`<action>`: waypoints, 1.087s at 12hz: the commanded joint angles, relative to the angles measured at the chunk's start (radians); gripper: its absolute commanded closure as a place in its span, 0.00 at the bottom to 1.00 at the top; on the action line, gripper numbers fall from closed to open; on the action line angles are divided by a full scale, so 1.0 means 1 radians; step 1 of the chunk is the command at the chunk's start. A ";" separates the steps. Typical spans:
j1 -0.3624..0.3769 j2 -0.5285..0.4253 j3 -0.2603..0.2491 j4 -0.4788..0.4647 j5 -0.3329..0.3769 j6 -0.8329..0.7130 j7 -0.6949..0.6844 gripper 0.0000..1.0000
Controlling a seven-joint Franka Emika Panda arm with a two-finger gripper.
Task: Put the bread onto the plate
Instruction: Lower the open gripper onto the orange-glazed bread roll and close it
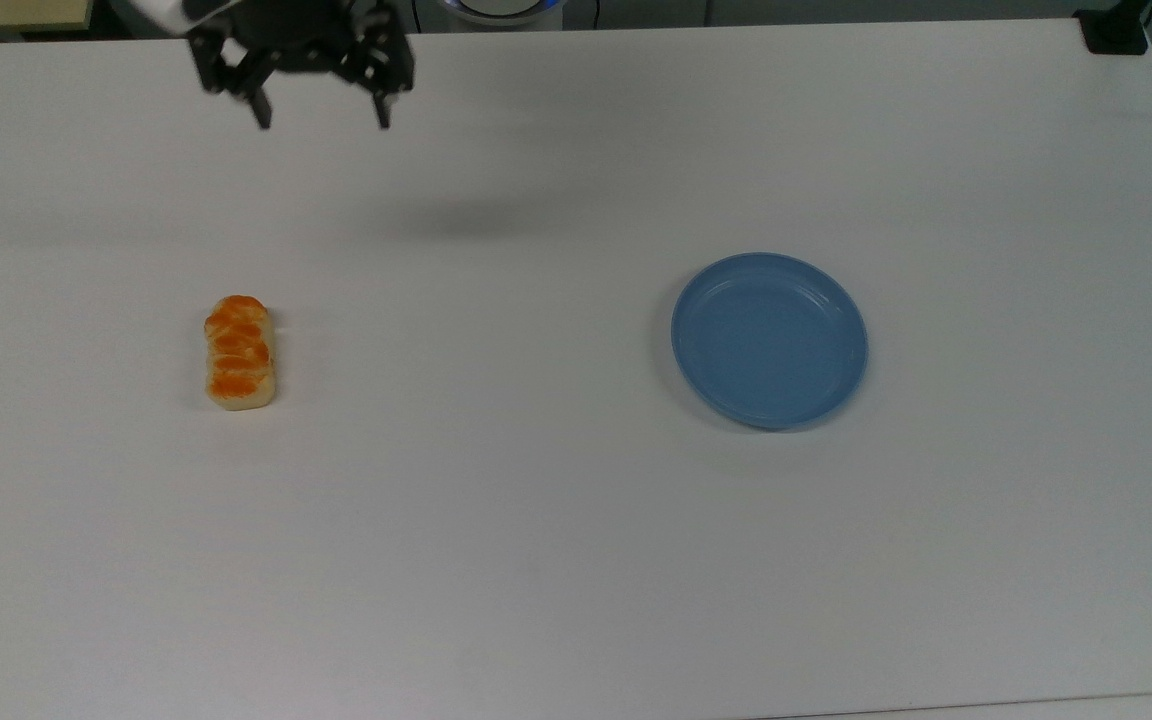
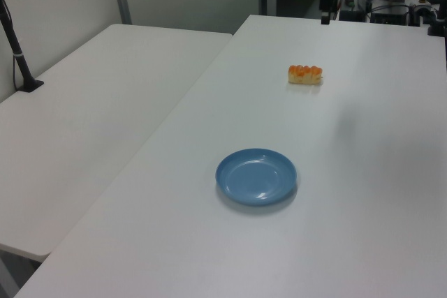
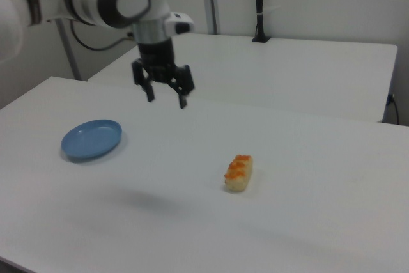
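Nothing done yet: bread [image 1: 239, 352] lies on the table [image 1: 536, 550], well apart from the plate [image 1: 769, 340], which is bare. Gripper [image 1: 322, 118] hangs high w/ fingers spread wide, holding nothing, nearer the bread than the plate in the top view. Left, by my read: reach bread, grab, carry to plate, release.

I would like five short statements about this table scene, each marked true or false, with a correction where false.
1. The bread lies on the table, apart from the plate. True.
2. The plate holds a piece of bread. False: nothing lies in it.
3. The gripper hangs above the table with its jaws apart. True.
4. The gripper holds the bread. False: it holds nothing.
5. In the top view, the bread is right of the plate. False: it is to the top view's left.
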 commanded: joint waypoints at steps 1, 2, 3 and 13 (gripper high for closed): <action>-0.057 0.130 -0.007 0.029 0.005 0.155 -0.071 0.00; -0.076 0.169 -0.007 0.029 -0.010 0.195 -0.096 0.00; -0.085 0.207 -0.007 0.029 -0.030 0.221 -0.126 0.00; -0.128 0.460 -0.010 0.027 -0.140 0.516 -0.130 0.04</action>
